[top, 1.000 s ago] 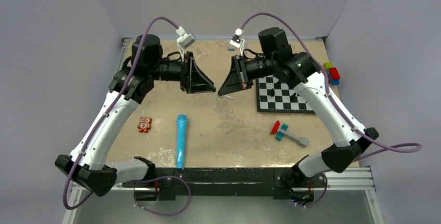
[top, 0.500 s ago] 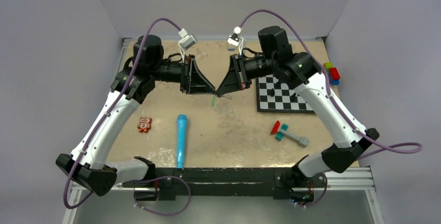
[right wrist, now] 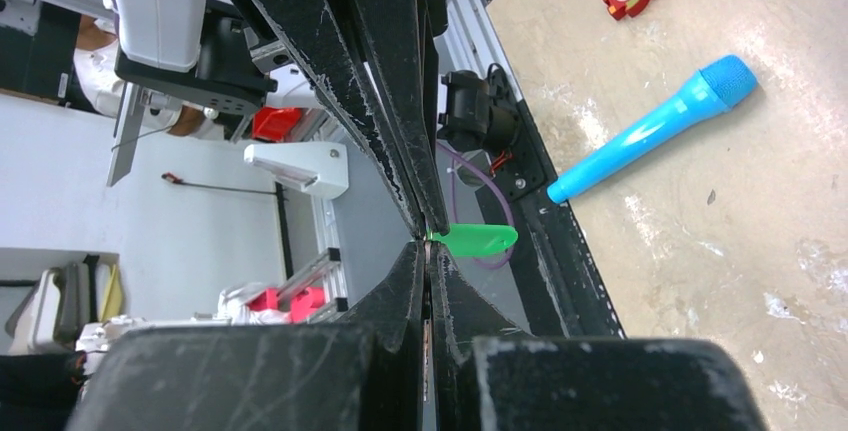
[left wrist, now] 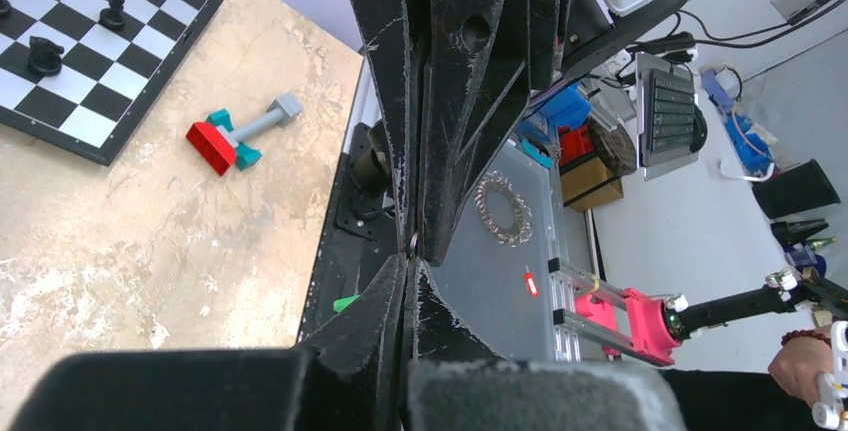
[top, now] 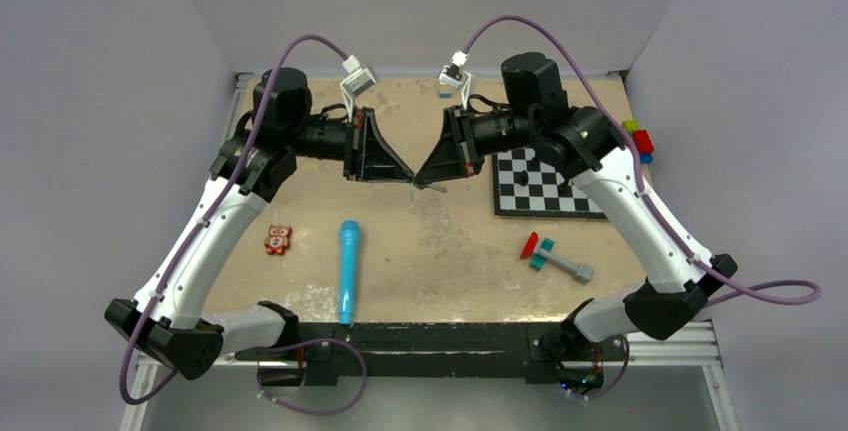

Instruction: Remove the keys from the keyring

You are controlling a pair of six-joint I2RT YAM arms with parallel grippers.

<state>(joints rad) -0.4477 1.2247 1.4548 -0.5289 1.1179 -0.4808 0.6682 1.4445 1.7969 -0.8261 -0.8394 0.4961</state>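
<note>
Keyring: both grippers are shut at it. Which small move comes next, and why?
Probably ease the left gripper slightly away from the right gripper. Both are shut tip to tip at the keyring, with the green key hanging there; a gentle pull may start working it off.

chessboard [top: 540, 201] right | blue microphone [top: 348, 269] near left | owl toy [top: 278, 240] left | bricks [top: 638, 139] right edge

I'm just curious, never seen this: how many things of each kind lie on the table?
Chessboard with pieces: 1
Blue toy microphone: 1
Red owl toy: 1
Red-teal-grey toy: 1
Coloured brick stack: 1
Small block at the back edge: 1
Total: 6
</note>
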